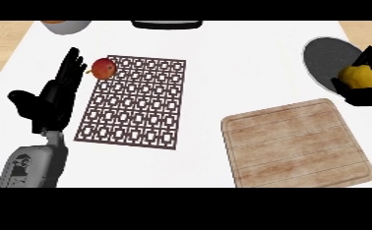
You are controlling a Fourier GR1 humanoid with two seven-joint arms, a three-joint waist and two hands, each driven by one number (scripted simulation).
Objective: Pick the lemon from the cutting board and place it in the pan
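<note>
The right hand (356, 94) is cut by the right edge, its fingers hiding part of the lemon (357, 74) and the pan (327, 59) rim. At the far edge, a grey bowl (65, 26) and a dark dish (167, 25) show only slivers.

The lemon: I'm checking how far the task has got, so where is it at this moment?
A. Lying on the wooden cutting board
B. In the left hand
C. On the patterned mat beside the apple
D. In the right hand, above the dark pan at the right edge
D: the lemon shows yellow within the curled right hand over the pan, while the cutting board has nothing on it.
</note>
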